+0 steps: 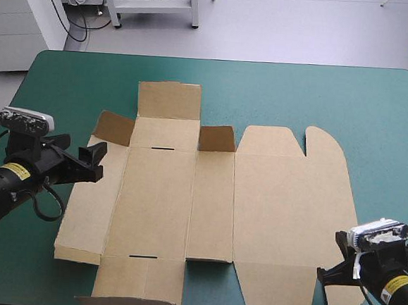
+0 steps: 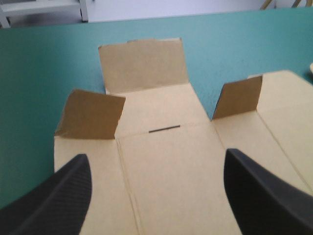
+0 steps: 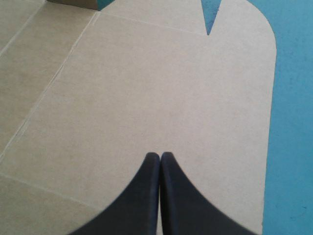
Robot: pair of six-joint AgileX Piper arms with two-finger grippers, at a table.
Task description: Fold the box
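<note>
The box [image 1: 208, 195] lay spread almost flat across the middle of the counter [image 1: 300, 96], its lid [image 1: 284, 215] to the right and two small flaps [image 1: 114, 126] at the far side standing part-way up. It looked light, with stiff panels that would bend readily along the scored creases. It would probably slide on the cover if pushed. Lying flat, it gave little to pinch from above, so an outer edge or a raised flap seemed the best hold. The left pincer [image 1: 96, 162] stood wide apart over the box's left panel, holding nothing. The right pincer [image 3: 160, 156] was pressed together over the lid near its near-right corner, gripping nothing. It was not touching the board.
</note>
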